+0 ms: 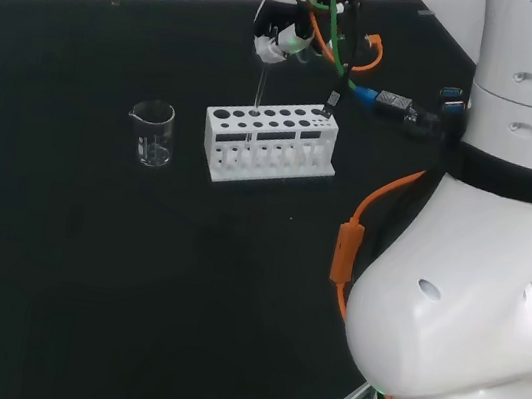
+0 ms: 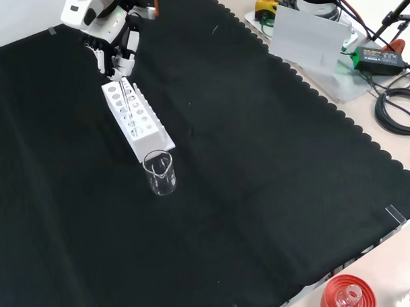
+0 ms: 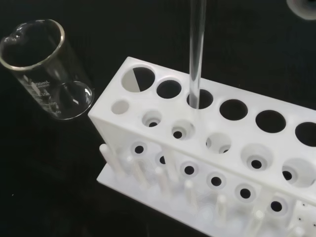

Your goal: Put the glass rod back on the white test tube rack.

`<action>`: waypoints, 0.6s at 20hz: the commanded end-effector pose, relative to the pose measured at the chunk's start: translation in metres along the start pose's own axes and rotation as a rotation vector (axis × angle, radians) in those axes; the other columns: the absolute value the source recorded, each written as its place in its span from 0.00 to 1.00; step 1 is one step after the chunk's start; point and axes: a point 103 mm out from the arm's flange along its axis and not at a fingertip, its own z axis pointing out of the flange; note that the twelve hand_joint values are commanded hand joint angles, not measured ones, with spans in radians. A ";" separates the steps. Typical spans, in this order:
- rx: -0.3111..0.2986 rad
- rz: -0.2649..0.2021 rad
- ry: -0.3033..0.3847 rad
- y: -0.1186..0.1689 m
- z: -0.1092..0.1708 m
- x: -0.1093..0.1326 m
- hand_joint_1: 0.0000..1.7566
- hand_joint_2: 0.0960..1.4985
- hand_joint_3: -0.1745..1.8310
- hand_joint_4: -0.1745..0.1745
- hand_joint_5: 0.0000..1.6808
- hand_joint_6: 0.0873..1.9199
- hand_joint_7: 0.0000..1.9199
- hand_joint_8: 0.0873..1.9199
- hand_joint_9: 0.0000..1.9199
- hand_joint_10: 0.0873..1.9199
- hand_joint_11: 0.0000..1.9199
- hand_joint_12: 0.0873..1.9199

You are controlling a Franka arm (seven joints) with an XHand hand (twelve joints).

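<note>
The robot hand is hovering above the white test tube rack, pinching the upright glass rod, whose tip is entering a rack hole; the rod's upper end is hidden among the fingers.

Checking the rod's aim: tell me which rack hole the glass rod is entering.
The glass rod enters the third big top-row hole counting from the rack's beaker-side end.

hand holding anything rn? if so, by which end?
Yes: the hand pinches the glass rod by its top end; the rod hangs upright, its lower tip entering a hole of the white rack.
</note>
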 end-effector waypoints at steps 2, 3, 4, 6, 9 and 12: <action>0.005 -0.007 0.004 -0.001 -0.001 0.002 0.64 0.69 0.00 0.00 0.41 0.50 0.82 0.20 0.98 0.02 1.00 0.33; 0.006 -0.009 0.003 0.000 -0.002 0.002 0.64 0.68 0.00 0.00 0.39 0.50 0.82 0.20 0.99 0.01 1.00 0.33; 0.004 -0.010 0.004 0.000 -0.002 0.002 0.64 0.68 0.00 0.00 0.38 0.50 0.82 0.20 0.99 0.01 1.00 0.33; 0.001 -0.013 0.005 0.000 -0.003 0.003 0.64 0.67 0.00 0.00 0.36 0.50 0.82 0.20 0.99 0.01 1.00 0.34; -0.004 -0.014 0.004 -0.001 -0.005 0.003 0.63 0.66 0.00 0.00 0.34 0.50 0.82 0.20 1.00 0.02 1.00 0.34; -0.017 -0.007 -0.003 -0.006 -0.013 0.002 0.62 0.65 0.00 0.00 0.33 0.50 0.82 0.20 1.00 0.03 1.00 0.34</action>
